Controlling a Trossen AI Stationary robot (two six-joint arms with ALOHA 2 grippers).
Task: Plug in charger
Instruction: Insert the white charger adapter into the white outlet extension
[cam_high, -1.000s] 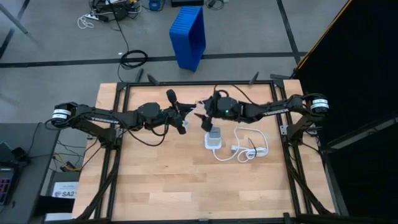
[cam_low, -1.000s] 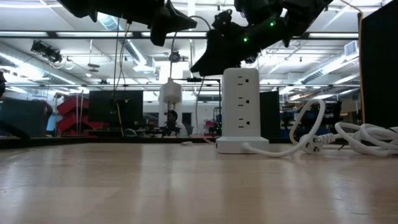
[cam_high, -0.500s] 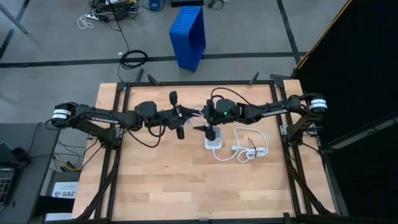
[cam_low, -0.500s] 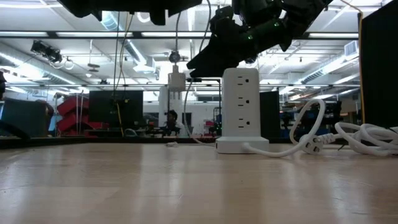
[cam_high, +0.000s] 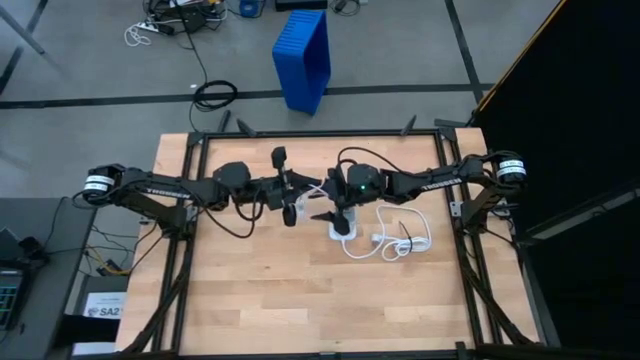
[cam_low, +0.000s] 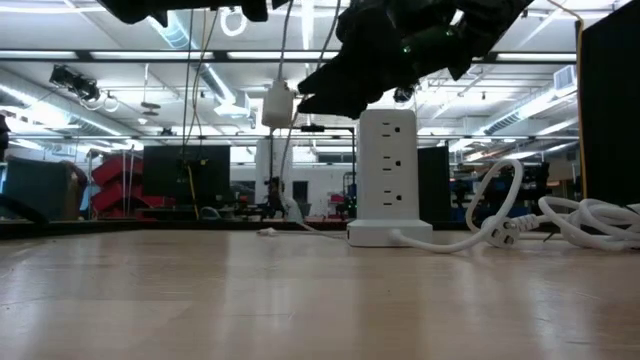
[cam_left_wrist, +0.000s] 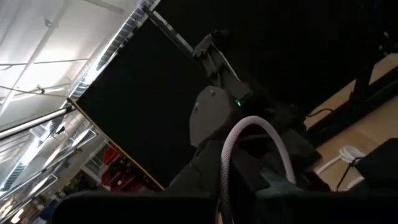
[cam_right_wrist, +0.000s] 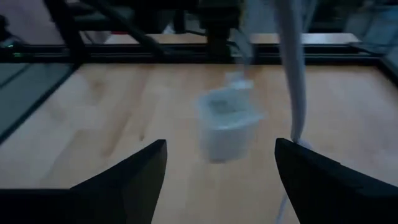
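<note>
Wooden table (cam_high: 300, 290) inside a black frame, in a large workshop hall with bright ceiling lights; a blue bin (cam_high: 303, 58) stands on the floor beyond the far edge.

A white power tower (cam_low: 388, 175) stands upright toward the right of the table's middle, outlets stacked up its side, its thick white cord (cam_high: 398, 240) looped on the wood to the right.

Left gripper (cam_high: 288, 200): raised above the table, just left of the tower, jaws together. The charger (cam_low: 277, 104), a small pale block, hangs in the air at this gripper's end in the low view, level with the tower's top and just beside it, not touching. Its cord (cam_low: 290, 215) trails down to the wood.

Right gripper (cam_high: 333, 213): directly above the tower, fingers (cam_right_wrist: 127, 180) spread wide, nothing between them. Its wrist view looks across the table at the hanging charger.
</note>
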